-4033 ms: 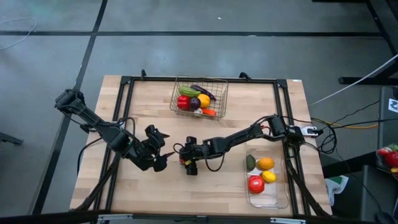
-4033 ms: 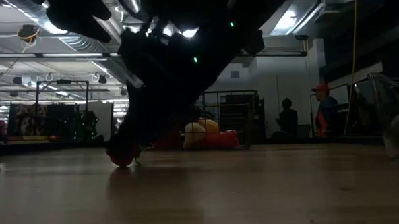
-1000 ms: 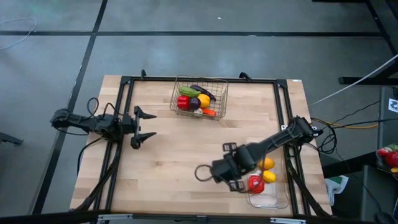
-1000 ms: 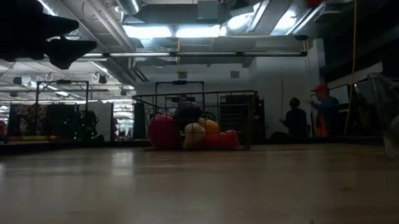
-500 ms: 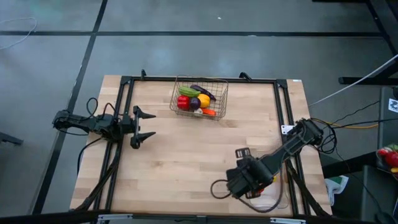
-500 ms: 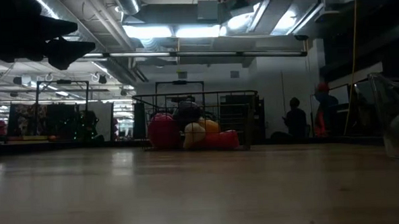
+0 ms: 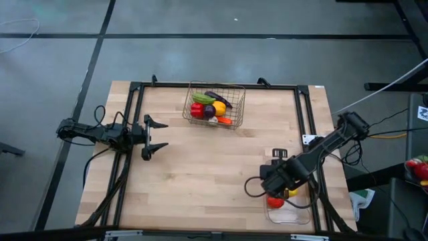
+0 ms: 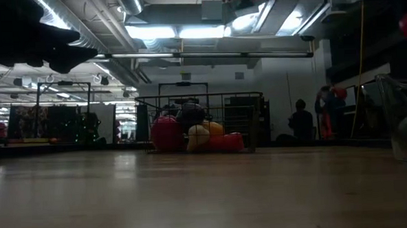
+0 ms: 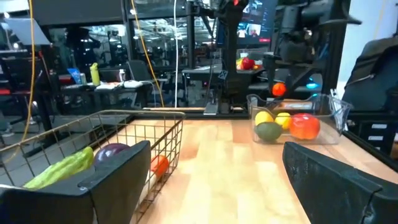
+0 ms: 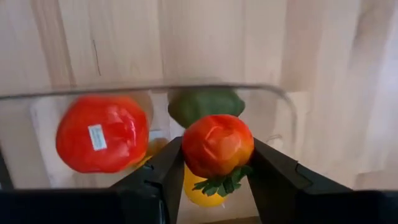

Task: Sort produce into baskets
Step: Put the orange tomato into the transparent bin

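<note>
Red tomato pinched in right gripper above clear tray; lower clear of fruit inside, then release.

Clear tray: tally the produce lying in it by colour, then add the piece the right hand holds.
red piece in tray: 1
green piece: 1
yellow-orange pieces: 2
held red piece, in the right hand: 1
Total: 5
</note>
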Action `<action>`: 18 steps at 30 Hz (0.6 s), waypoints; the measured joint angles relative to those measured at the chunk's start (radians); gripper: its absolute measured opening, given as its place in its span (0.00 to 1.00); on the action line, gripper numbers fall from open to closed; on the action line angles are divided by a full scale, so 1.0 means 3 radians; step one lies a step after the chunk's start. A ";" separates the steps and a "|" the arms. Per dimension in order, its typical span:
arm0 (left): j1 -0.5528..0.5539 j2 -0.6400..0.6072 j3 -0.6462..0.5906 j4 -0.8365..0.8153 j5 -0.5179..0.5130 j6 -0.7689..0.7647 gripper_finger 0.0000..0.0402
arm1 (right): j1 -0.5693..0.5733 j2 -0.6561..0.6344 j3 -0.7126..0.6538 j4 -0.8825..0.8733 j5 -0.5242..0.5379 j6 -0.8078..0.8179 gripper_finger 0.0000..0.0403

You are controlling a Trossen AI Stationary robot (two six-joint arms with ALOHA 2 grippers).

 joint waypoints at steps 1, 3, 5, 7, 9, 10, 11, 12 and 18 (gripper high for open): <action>0.0000 0.0001 0.0000 0.0000 0.0000 0.0020 0.90 | -0.0001 -0.0035 -0.0094 0.0055 -0.0041 0.0013 0.39; 0.0000 0.0001 0.0000 0.0000 0.0000 0.0018 0.90 | -0.0001 -0.0065 -0.0240 0.0109 -0.0120 0.0056 0.39; 0.0000 0.0001 0.0000 0.0000 0.0000 -0.0013 0.90 | -0.0001 -0.0070 -0.0341 0.0110 -0.0147 0.0081 0.39; 0.0000 0.0001 0.0000 0.0000 0.0001 -0.0096 0.90 | -0.0001 -0.0073 -0.0444 0.0152 -0.0148 0.0081 0.39; 0.0000 0.0001 0.0000 0.0000 0.0000 -0.0176 0.90 | -0.0001 -0.0073 -0.0555 0.0258 -0.0151 0.0061 0.39; 0.0000 0.0001 0.0000 0.0000 0.0001 -0.0201 0.90 | -0.0001 -0.0073 -0.0606 0.0315 -0.0158 0.0051 0.39; 0.0000 0.0001 0.0000 0.0000 0.0001 -0.0227 0.90 | -0.0001 -0.0073 -0.0651 0.0362 -0.0192 0.0043 0.39; 0.0001 0.0001 0.0000 0.0000 0.0001 -0.0243 0.90 | -0.0003 -0.0073 -0.0695 0.0405 -0.0224 0.0033 0.39; 0.0000 0.0001 0.0000 0.0000 0.0001 -0.0240 0.90 | -0.0003 -0.0073 -0.0906 0.0658 -0.0297 -0.0044 0.39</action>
